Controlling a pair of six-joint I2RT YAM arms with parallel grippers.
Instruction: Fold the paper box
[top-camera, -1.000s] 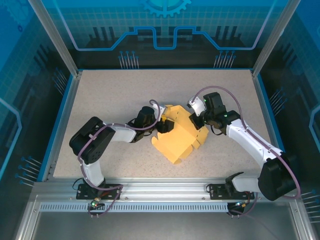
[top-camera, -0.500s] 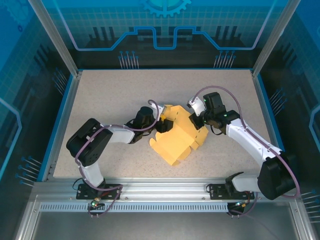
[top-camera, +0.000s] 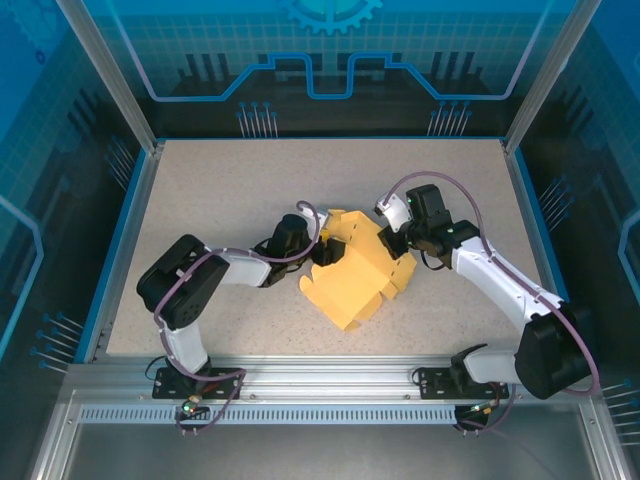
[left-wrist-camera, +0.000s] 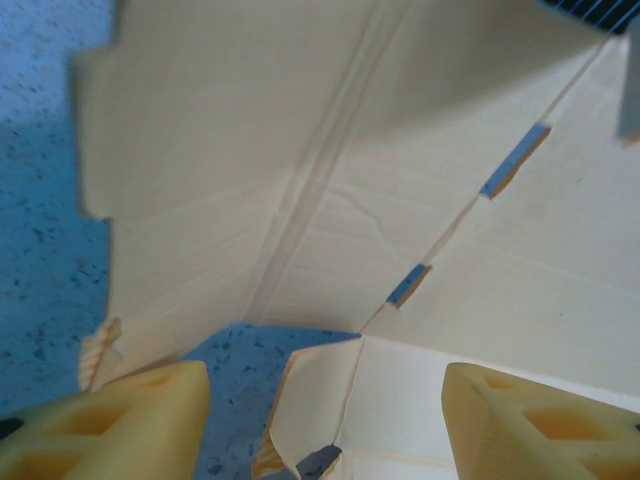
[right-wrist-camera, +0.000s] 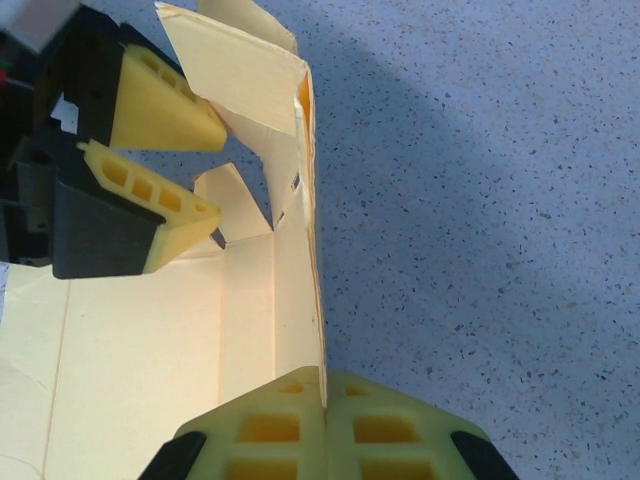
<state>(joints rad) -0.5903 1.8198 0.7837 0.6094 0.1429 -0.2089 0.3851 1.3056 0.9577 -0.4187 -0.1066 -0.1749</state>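
**Top external view: one arm anchors the box, the other is poised to shape it**

Top external camera shows the table with the paper box lying near its middle, between the two arms. Part of the sheet is flat and its far edges are raised. The right gripper sits at the box's far right edge. On the right wrist view its fingers are pressed together on a thin upright side wall, likely to keep that panel standing and stop the card sliding. The left gripper reaches in from the left with its fingers spread, holding nothing. They straddle the corner where a raised end flap meets the wall, probably ready to push it inward. Whether the upper finger touches that flap is hard to tell.
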